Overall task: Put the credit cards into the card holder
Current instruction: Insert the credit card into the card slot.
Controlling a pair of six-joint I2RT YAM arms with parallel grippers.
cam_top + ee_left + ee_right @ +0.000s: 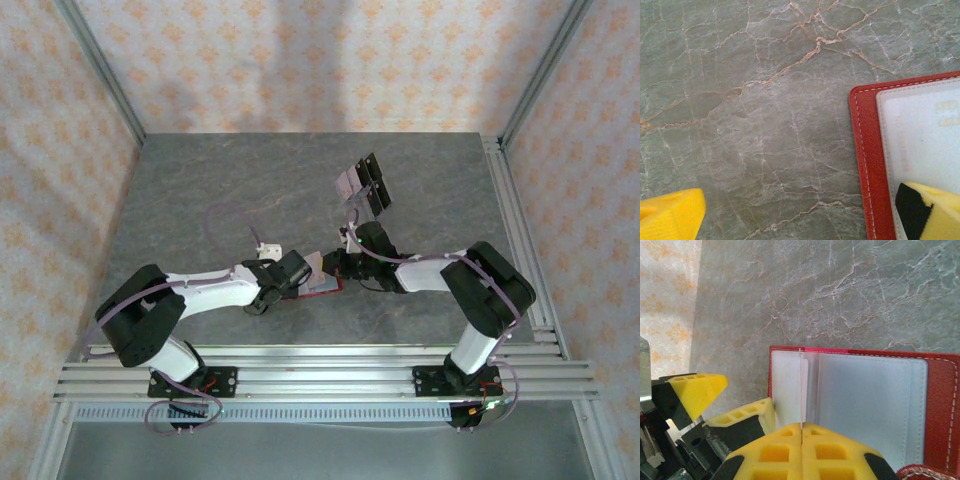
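Step in hand, by our judgement: seating a credit card (801, 385) in the card holder (940, 405), which lies open on the table (200, 190) between both arms. Right pincer (801, 430) is clamped on the card, seen edge-on near the fold; slot entry unclear. Left pincer (802, 200) stands apart, one finger (935, 210) apparently pinning the pale pocket. Advice: press there, lay the card flatter, slide slowly. Spare cards (350, 183) lie at 1 o'clock of the holder.
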